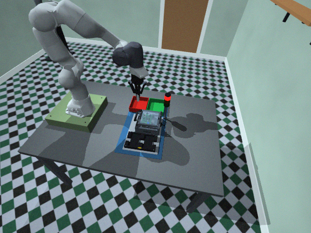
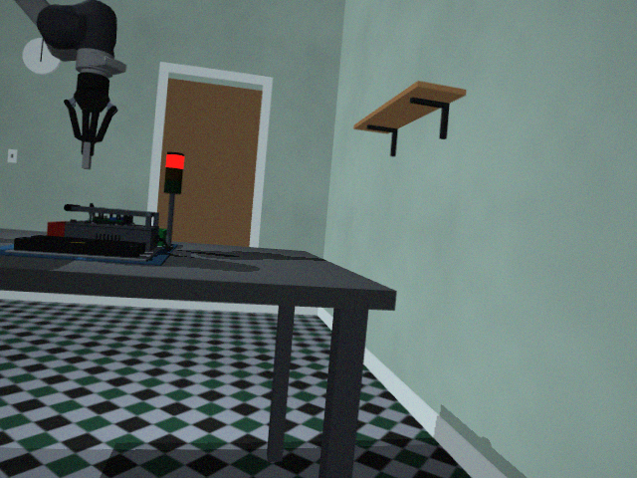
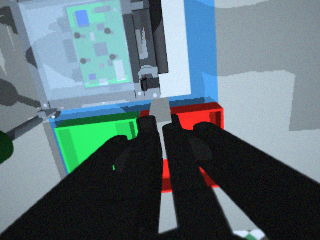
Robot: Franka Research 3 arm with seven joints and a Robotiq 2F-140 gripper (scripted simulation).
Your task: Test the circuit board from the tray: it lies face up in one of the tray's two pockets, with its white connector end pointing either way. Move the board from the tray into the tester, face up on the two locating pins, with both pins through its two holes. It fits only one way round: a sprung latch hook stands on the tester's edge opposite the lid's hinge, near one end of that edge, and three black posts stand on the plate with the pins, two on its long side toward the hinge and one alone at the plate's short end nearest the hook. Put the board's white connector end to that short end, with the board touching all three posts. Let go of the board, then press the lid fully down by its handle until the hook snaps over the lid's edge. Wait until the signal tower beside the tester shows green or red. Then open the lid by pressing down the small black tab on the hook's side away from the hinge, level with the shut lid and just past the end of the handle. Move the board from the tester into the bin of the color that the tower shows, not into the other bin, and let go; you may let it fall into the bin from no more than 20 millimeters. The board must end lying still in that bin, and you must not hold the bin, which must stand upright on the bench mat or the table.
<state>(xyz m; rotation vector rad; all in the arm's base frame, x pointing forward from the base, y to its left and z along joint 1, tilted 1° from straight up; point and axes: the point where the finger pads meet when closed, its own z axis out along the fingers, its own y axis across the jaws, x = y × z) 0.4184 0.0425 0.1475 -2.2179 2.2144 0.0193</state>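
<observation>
The tool (image 1: 137,98), pressed together and empty, hangs high above the red bin.

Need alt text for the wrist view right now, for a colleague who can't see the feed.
The black two-fingered tool, shut and empty, hangs above the red bin and green bin. Beyond the bins, the green circuit board lies under the tester's shut clear lid, on a blue mat.

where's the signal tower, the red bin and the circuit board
signal tower (image 2: 174,160), exterior view, its lit red segment
red bin (image 1: 142,102), top view, its floor
circuit board (image 3: 97,42), wrist view, its green face under the shut lid
</observation>
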